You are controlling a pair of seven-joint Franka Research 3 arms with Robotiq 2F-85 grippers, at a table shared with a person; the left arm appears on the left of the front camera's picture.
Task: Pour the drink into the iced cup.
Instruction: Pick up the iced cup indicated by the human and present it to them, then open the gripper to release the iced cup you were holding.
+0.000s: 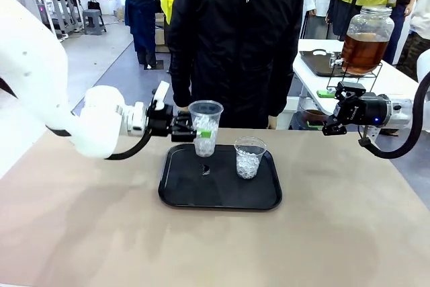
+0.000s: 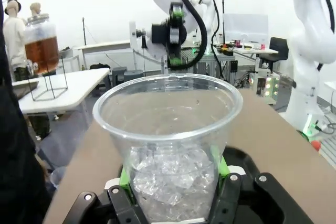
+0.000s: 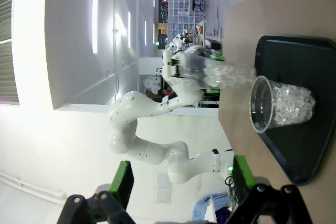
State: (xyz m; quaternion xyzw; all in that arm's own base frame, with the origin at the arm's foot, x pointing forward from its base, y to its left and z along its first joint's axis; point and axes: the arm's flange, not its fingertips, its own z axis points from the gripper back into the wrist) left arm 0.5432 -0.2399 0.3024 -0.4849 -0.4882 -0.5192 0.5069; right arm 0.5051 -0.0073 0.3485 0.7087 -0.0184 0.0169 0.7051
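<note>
My left gripper [image 1: 201, 132] is shut on a clear iced cup [image 1: 205, 115], with green pads [image 2: 124, 174] pressed on both sides of its lower half. The cup [image 2: 170, 129] stands upright and seems raised a little over the black tray [image 1: 181, 189]. The drink, an amber liquid, fills a big glass jar dispenser [image 1: 365, 42] on a wire stand at the back right. The jar [image 2: 41, 45] also appears far off in the left wrist view. My right gripper [image 1: 328, 126] hangs open and empty at the table's right, below the jar. Its fingers [image 3: 122, 182] stand wide apart.
A second clear cup of ice [image 1: 249, 158] stands on the tray's right half, and lies sideways [image 3: 283, 103] in the right wrist view. A person in a black jacket [image 1: 235, 38] stands at the far edge. The jar's stand rests on a white side table [image 1: 396, 82].
</note>
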